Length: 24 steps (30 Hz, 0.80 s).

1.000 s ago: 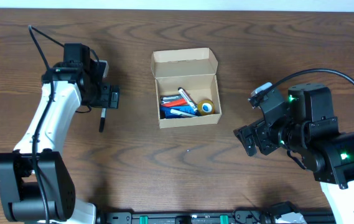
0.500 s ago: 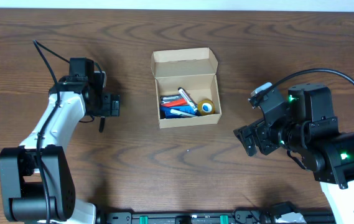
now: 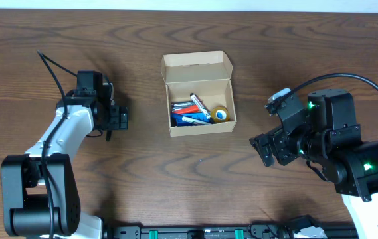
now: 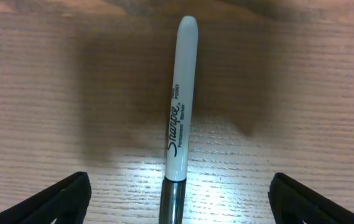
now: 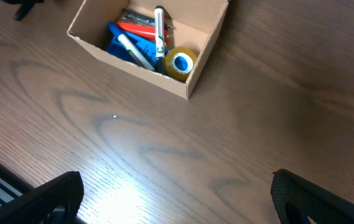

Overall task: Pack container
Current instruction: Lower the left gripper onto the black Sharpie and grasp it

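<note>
The tan cardboard container (image 3: 199,99) stands open at mid-table, its flap lid folded back. It holds markers, a blue item and a roll of tape; it also shows in the right wrist view (image 5: 145,46). A Sharpie marker (image 4: 180,112) lies on the table between the open fingers of my left gripper (image 4: 178,199), which hovers low over it. In the overhead view my left gripper (image 3: 112,121) covers most of the marker (image 3: 108,136), left of the container. My right gripper (image 3: 267,147) is open and empty, right of the container, above bare wood (image 5: 177,199).
The dark wood table (image 3: 195,172) spans the whole view. A black rail runs along the front edge (image 3: 202,234). A black object lies at the top left of the right wrist view (image 5: 24,9).
My left gripper has moved toward the front and come down over the marker. The right arm and the container have not moved.
</note>
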Each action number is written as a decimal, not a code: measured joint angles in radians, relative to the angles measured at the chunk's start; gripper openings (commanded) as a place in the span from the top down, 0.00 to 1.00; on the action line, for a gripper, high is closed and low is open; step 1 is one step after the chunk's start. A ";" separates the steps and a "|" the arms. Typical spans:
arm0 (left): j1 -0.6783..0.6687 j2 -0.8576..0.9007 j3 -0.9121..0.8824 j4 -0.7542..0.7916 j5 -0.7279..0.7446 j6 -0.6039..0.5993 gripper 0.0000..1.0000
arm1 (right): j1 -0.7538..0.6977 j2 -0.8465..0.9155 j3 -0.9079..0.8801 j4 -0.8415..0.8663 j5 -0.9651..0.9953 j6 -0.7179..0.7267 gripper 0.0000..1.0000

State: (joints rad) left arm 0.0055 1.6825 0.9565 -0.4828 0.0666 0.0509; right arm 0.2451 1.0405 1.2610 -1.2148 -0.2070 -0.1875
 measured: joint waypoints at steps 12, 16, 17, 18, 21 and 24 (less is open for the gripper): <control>0.000 0.000 -0.047 0.046 0.000 -0.023 0.12 | 0.000 0.000 0.000 0.000 0.000 0.000 0.01; 0.000 0.004 -0.047 0.047 -0.007 -0.025 0.14 | 0.000 0.000 0.000 0.000 0.000 0.000 0.01; 0.000 0.008 -0.047 0.047 -0.007 -0.026 0.14 | 0.000 0.000 0.000 0.000 0.000 0.000 0.01; 0.000 0.014 -0.047 0.048 -0.007 -0.026 0.14 | 0.000 0.000 0.000 0.000 0.000 0.000 0.01; 0.000 0.036 -0.047 0.048 -0.008 -0.026 0.15 | 0.000 0.000 0.000 0.000 0.000 0.000 0.01; 0.000 0.048 -0.047 0.048 -0.008 -0.026 0.16 | 0.000 0.000 0.000 0.000 0.000 0.000 0.01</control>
State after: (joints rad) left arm 0.0055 1.7309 0.9100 -0.4347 0.0586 0.0254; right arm 0.2451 1.0405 1.2610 -1.2144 -0.2070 -0.1875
